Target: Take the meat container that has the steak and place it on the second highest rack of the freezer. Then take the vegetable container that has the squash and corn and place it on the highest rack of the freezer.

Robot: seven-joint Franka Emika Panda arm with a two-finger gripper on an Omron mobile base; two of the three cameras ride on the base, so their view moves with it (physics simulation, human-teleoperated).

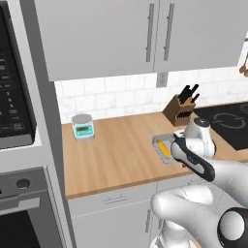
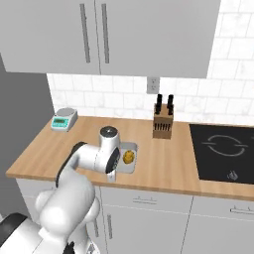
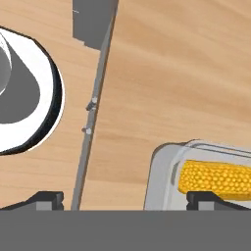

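Grey, thin-walled tray, the vegetable container (image 3: pixel 162 176), sits to the right of the tool's centre in the hand view; tool tips spread wide, one tip over the tray beside the corn (image 3: pixel 220 179), the other out over bare wood. Nothing held.

Tray lies flat on the wooden worktop (image 1: pixel 116 150), near its front edge, holding the corn (image 1: pixel 163 147) and the squash (image 2: pixel 128 158). Judgement: tray looks rigid and light; smooth walls may be slippery. Contents are loose, so any tilt could roll the cob or the squash out. Best hold is probably a pinch across one rim wall, tray kept level.

Further back: a small scale (image 1: pixel 83 127) on the worktop, well apart; knife block (image 1: pixel 180 109) against the tiled wall; black cooktop (image 2: pixel 223 151) beyond. Freezer racks not visible from here.
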